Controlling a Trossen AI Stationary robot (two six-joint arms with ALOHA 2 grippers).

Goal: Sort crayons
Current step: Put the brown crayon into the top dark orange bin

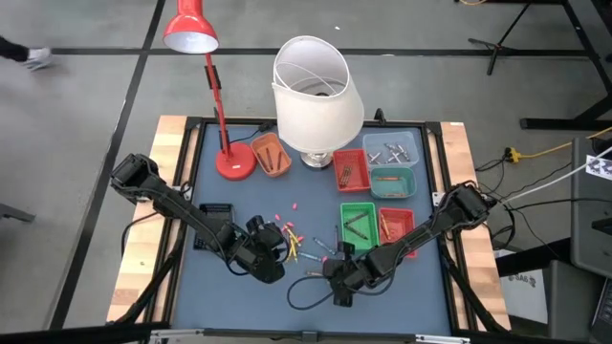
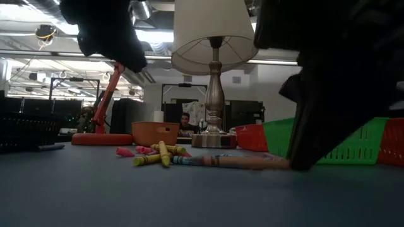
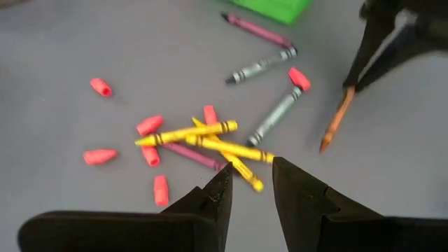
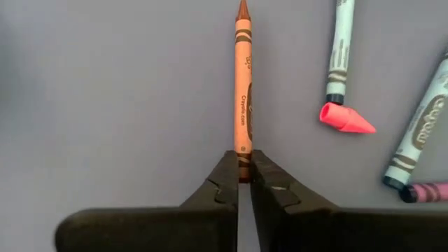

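The right tool pinches the flat end of a thin orange-brown crayon lying on the grey table. The left tool hangs slightly open over a pile of yellow crayons, holding nothing.

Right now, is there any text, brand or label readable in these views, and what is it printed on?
"Crayola", faint, along the wrapper of the orange-brown crayon pinched by the right gripper.
Print on the grey crayons beside it: too blurred to read.
Nothing else legible in any view.
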